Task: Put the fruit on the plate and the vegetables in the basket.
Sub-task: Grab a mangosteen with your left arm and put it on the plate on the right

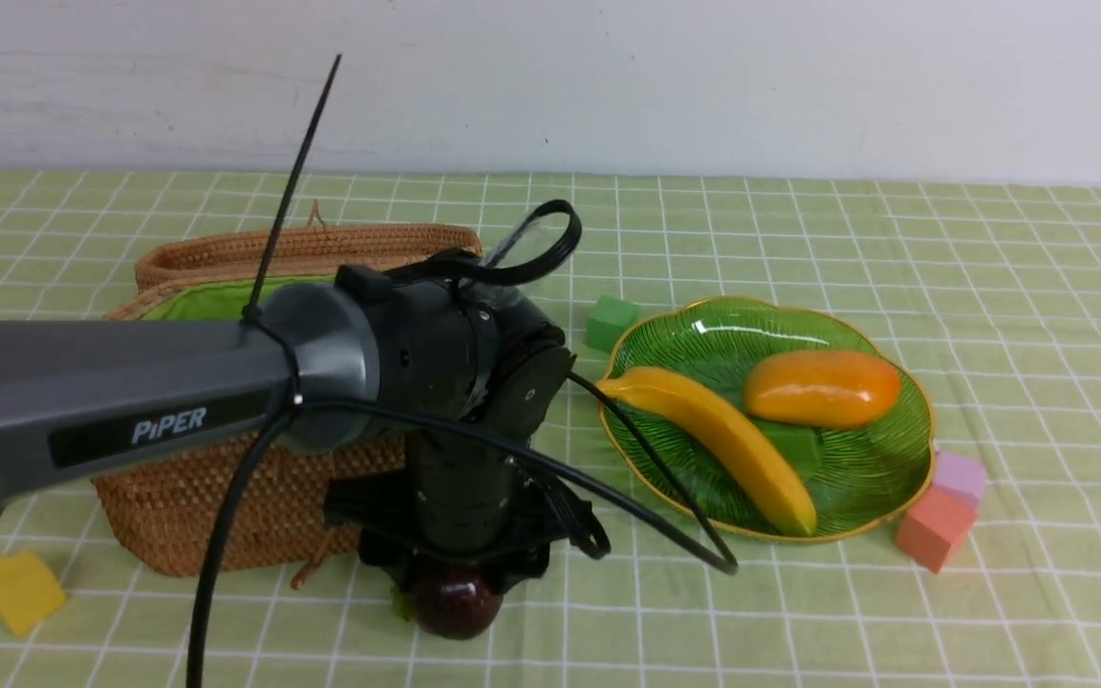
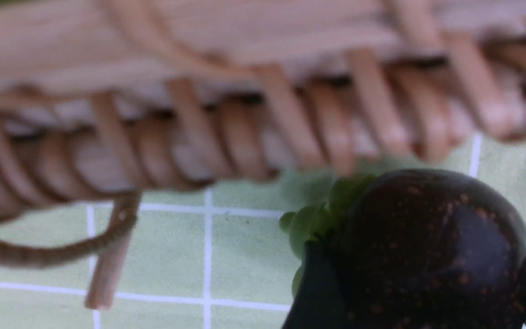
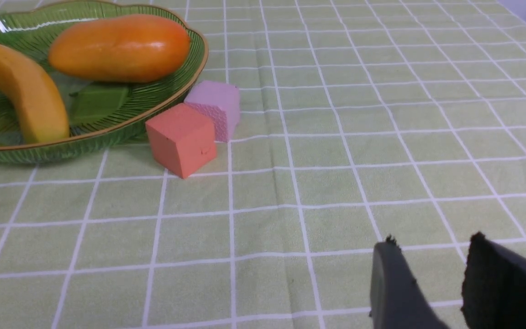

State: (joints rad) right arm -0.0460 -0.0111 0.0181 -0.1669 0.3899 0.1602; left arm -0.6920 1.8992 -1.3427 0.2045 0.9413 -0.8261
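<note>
Two dark fingers (image 2: 318,292) of the left gripper (image 1: 455,583) are set wide on either side of the maroon fruit (image 2: 432,246), which rests on the desk (image 1: 799,621) just in front of the basket (image 1: 187,497); whether it is squeezed cannot be told. The right gripper (image 3: 432,283) is seen with fingers apart, holding nothing. Banana (image 1: 718,435) and mango (image 1: 823,387) lie on the plate (image 1: 866,478). The basket's inside is hidden.
</note>
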